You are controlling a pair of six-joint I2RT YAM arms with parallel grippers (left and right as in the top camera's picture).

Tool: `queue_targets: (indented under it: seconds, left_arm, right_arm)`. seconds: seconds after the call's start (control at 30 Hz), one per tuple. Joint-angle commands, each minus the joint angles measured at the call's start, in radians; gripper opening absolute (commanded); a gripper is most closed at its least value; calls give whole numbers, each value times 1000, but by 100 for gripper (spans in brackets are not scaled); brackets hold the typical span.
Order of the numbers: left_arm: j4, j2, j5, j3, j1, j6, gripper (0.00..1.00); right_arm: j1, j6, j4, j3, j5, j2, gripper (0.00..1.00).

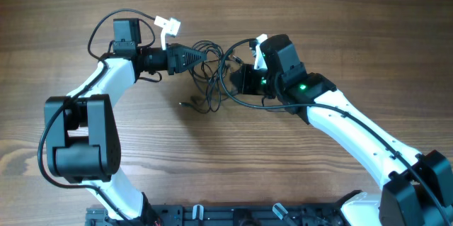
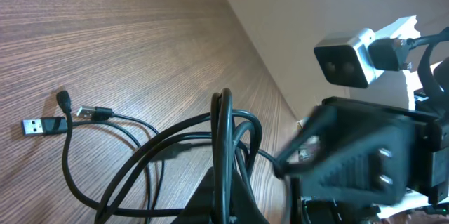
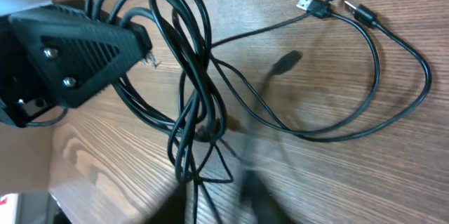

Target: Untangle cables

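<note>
The cables [image 1: 210, 77] are found bunched in a tangle held up above the wooden tabletop [image 1: 297, 13], between the two tools. The left tool [image 1: 200, 55] is seen clenched on several strands of the bundle. In the left wrist view these strands rise in a tall loop from between its fingers [image 2: 242, 206]. The right tool [image 1: 238, 77] is positioned just beside the tangle on the opposite side. Its fingers are blurred in the right wrist view, with a strand passing between them, and it is partly open, not clamped. Loose ends are trailed across the tabletop toward the robot's base. Among them a silver-tipped USB plug [image 3: 304, 3] is noted lying flat near two other plug ends.
</note>
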Motion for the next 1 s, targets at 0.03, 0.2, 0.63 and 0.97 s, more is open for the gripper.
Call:
queue_targets:
  seconds: [0.03, 0.2, 0.63, 0.97]
  left_arm:
    - [0, -6, 15, 1, 3, 23, 4]
    - [0, -6, 17, 1, -3, 23, 4]
    - [1, -6, 206, 1, -37, 61, 4]
    - [0, -6, 260, 1, -18, 94, 4]
  right_arm:
    - [-1, -3, 3, 16, 14, -11, 85]
    - [-1, -3, 6, 16, 121, -11, 93]
    - [-1, -7, 68, 16, 87, 24, 64]
    - [-76, -85, 181, 16, -92, 21, 67]
